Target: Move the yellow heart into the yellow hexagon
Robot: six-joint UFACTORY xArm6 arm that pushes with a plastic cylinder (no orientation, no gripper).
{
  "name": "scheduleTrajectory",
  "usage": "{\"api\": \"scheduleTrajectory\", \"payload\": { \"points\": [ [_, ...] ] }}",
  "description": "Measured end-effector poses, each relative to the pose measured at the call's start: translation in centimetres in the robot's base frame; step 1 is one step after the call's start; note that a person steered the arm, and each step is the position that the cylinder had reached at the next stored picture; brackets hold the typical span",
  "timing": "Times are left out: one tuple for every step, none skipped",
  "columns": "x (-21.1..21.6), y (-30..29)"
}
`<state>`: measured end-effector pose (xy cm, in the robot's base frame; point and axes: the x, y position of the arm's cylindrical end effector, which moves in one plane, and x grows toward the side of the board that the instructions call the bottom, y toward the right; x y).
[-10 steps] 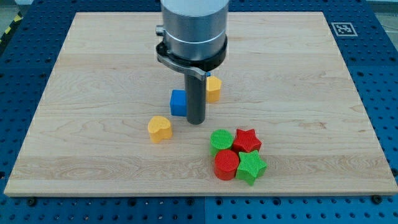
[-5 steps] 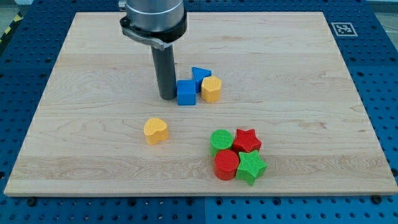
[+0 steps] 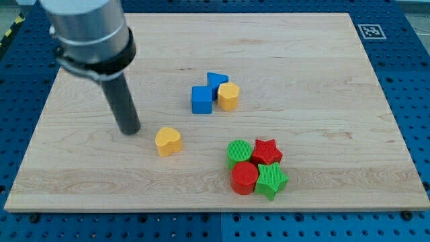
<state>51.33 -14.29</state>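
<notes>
The yellow heart (image 3: 168, 141) lies on the wooden board, left of centre and toward the view's bottom. The yellow hexagon (image 3: 229, 96) sits up and to the right of it, touching a blue cube (image 3: 201, 99) and a blue triangle (image 3: 216, 81). My tip (image 3: 130, 130) rests on the board just left of the yellow heart, a small gap apart from it, slightly higher in the view.
A cluster of a green cylinder (image 3: 239, 152), a red star (image 3: 267, 152), a red cylinder (image 3: 244, 179) and a green star (image 3: 271, 180) sits at the view's lower right. The board's left edge (image 3: 33, 138) is left of my tip.
My tip has moved from beside the blue cube to the left and down, ending just left of the yellow heart. The blue cube shifted slightly right earlier; the heart stays put.
</notes>
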Motion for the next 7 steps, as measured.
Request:
{"api": "scheduleTrajectory", "payload": {
  "points": [
    [3.6,0.0],
    [5.3,1.1],
    [4.2,4.3],
    [0.9,5.4],
    [-0.6,5.4],
    [2.1,5.6],
    [2.5,7.8]
  ]
}}
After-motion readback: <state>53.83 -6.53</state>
